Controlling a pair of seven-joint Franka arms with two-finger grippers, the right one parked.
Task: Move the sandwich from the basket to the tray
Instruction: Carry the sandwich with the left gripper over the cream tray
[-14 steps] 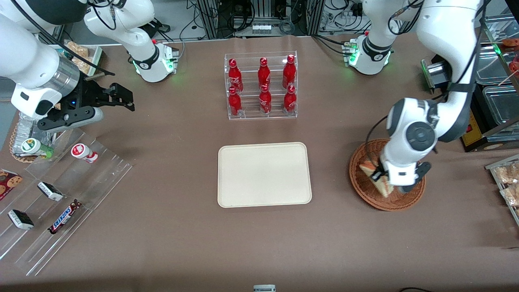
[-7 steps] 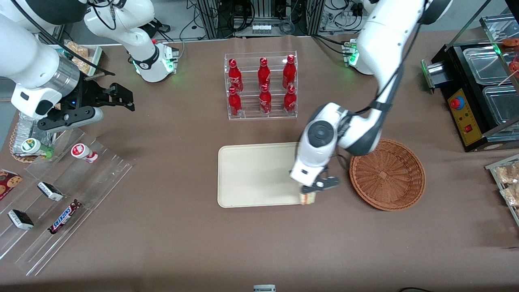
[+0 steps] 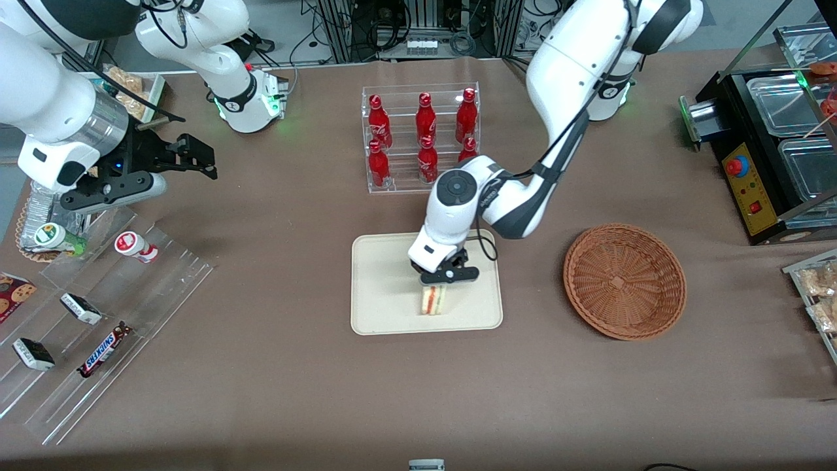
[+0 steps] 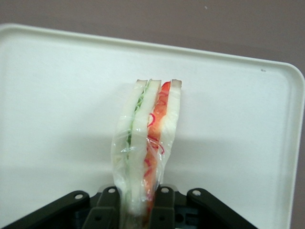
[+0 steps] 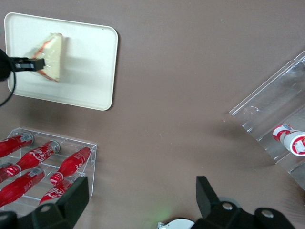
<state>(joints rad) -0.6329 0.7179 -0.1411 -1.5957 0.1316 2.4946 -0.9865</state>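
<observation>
My left gripper (image 3: 437, 282) is shut on the sandwich (image 3: 433, 299), a wrapped white-bread wedge with red and green filling, and holds it over the cream tray (image 3: 382, 314), above the part nearer the front camera. In the left wrist view the fingers (image 4: 106, 210) pinch the sandwich (image 4: 147, 138) by one end, with the tray (image 4: 57, 95) beneath it. In the right wrist view the sandwich (image 5: 50, 56) hangs over the tray (image 5: 90, 67). The round wicker basket (image 3: 624, 281) lies beside the tray toward the working arm's end and holds nothing.
A clear rack of red cola bottles (image 3: 422, 137) stands farther from the front camera than the tray. Clear stepped racks with snack bars (image 3: 101, 350) lie toward the parked arm's end. A black machine (image 3: 765, 163) and packaged snacks (image 3: 820, 294) sit at the working arm's end.
My gripper has carried the sandwich out of the basket, across the tray's edge, to above the tray. The basket now holds nothing.
</observation>
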